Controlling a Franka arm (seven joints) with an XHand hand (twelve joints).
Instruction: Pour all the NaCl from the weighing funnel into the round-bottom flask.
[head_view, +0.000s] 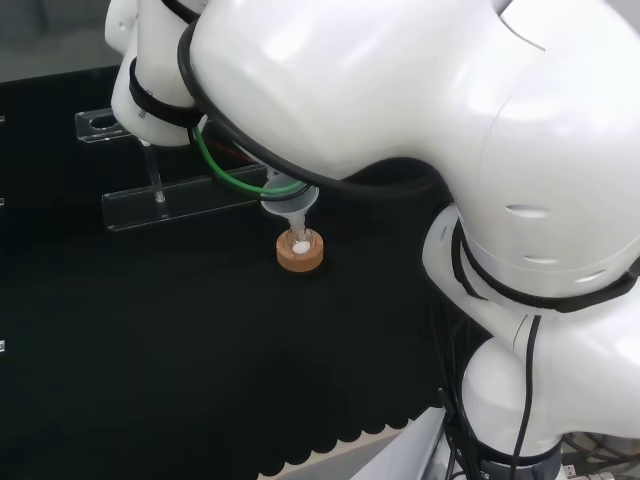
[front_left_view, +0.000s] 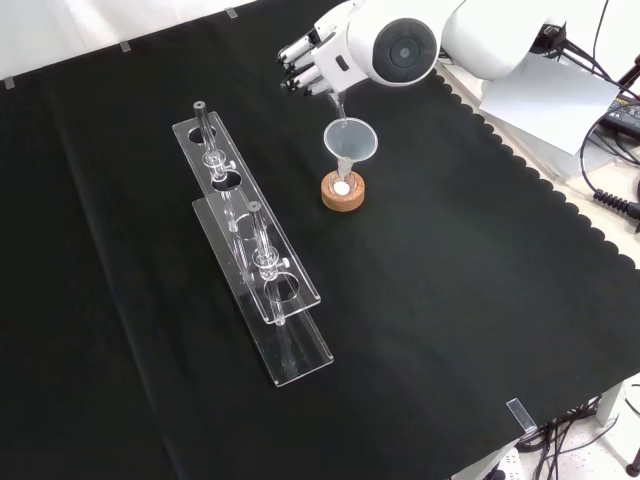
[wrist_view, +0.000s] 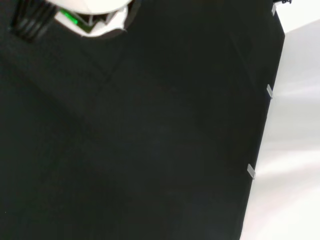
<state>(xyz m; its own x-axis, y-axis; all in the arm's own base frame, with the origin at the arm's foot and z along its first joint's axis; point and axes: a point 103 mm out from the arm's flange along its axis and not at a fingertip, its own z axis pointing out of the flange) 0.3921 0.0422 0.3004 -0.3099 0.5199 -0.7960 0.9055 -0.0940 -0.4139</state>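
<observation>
Black cloth (front_left_view: 430, 280); hand (front_left_view: 308, 58) at 11 o'clock of cork ring (front_left_view: 343, 192), fingers curled, contents unclear.

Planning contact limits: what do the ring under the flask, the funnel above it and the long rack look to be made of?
The ring looks like cork: matte tan, grainy. The funnel looks like milky, translucent plastic; it is cloudy and pale grey against the black cloth. The rack seems clear acrylic sheet: flat, glossy panels with bright edges.
</observation>
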